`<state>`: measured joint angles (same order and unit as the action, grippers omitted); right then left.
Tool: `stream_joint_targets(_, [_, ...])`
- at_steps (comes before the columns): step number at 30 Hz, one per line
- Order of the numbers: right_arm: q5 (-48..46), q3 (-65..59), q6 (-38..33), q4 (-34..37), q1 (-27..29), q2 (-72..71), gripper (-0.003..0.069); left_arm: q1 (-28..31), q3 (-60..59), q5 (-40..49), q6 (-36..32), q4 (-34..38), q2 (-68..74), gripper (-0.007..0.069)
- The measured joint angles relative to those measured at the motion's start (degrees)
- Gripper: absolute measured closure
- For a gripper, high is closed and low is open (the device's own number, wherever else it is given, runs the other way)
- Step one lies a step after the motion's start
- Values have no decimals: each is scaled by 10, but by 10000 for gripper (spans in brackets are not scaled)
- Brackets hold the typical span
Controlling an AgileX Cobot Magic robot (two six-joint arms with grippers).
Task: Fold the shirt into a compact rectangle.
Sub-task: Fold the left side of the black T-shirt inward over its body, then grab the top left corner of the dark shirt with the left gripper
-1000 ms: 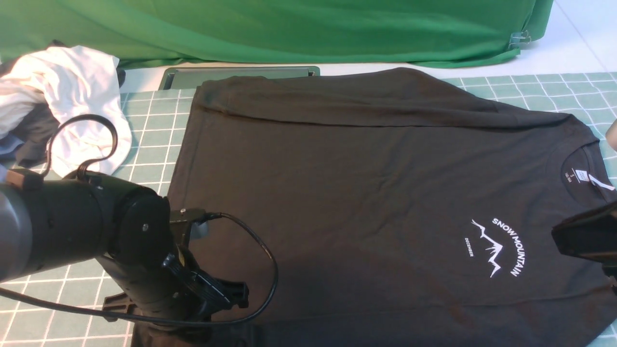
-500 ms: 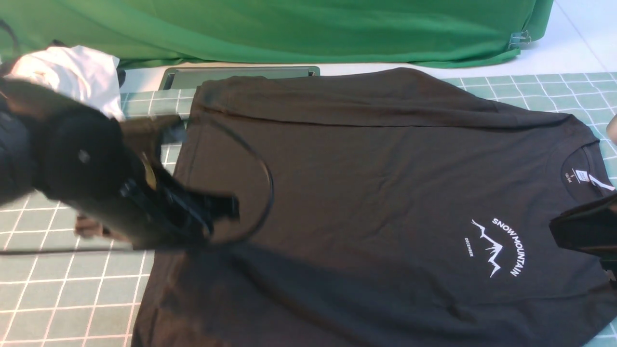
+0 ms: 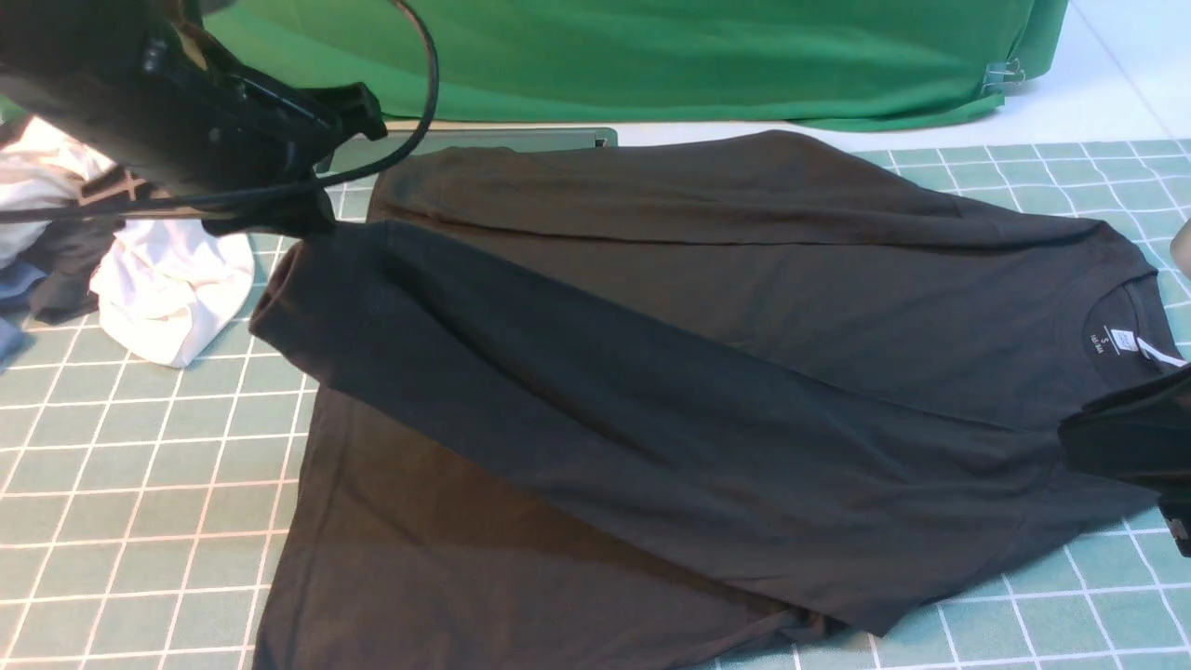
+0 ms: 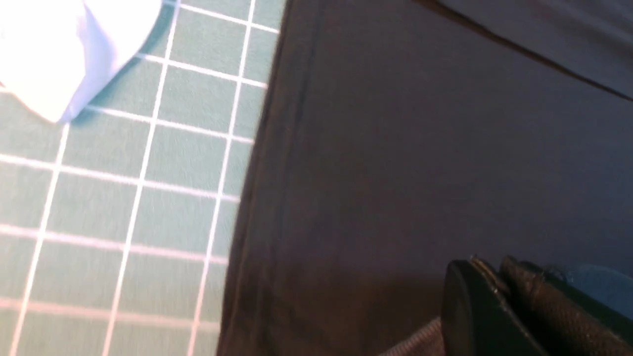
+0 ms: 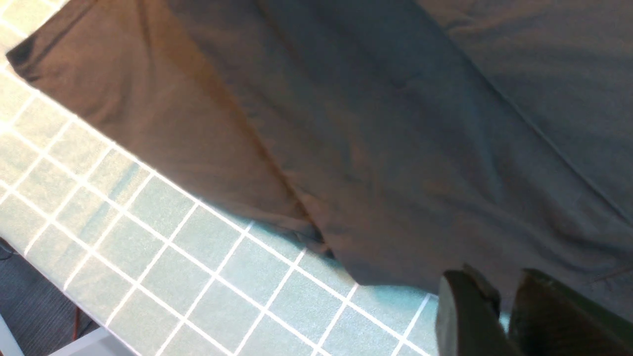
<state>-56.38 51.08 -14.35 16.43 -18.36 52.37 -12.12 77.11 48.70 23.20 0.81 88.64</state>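
Front view: your shirt (image 3: 707, 307) lies spread over the middle of the worktop (image 3: 140, 484), collar toward the right edge. One sleeve slants across the chest up to your left gripper (image 3: 312, 219) near the far left corner, and its jaws are clamped on the cuff end. A white garment (image 3: 177, 288) is heaped at the left edge. Your right gripper (image 3: 1084, 437) is over the shirt at the right edge.

Left wrist view: the left gripper (image 4: 494, 296) has its jaws pressed together above the shirt (image 4: 395, 148).

Right wrist view: the right gripper (image 5: 507, 311) has its jaws narrowly apart with nothing between them, beside the shirt (image 5: 395, 123) at its near edge.
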Motion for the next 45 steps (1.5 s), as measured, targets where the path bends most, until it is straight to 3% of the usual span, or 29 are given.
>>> stream_joint_targets(11, [9,0,-8,0,0,0,489,45,0,-149,-26,-1,170,605])
stream_joint_targets(17, [17,0,-15,-1,0,0,482,54,1,-181,-22,-4,213,582])
stream_joint_targets(25, [23,0,-15,-1,0,0,475,65,119,-108,3,8,220,378])
stream_joint_targets(28, [33,0,-16,-1,0,0,473,66,221,-42,-12,58,257,296])
stream_joint_targets(35, [45,0,-12,-1,0,0,471,66,376,45,-13,114,381,273])
stream_joint_targets(45, [58,0,-11,-2,0,0,471,66,476,31,22,161,513,285])
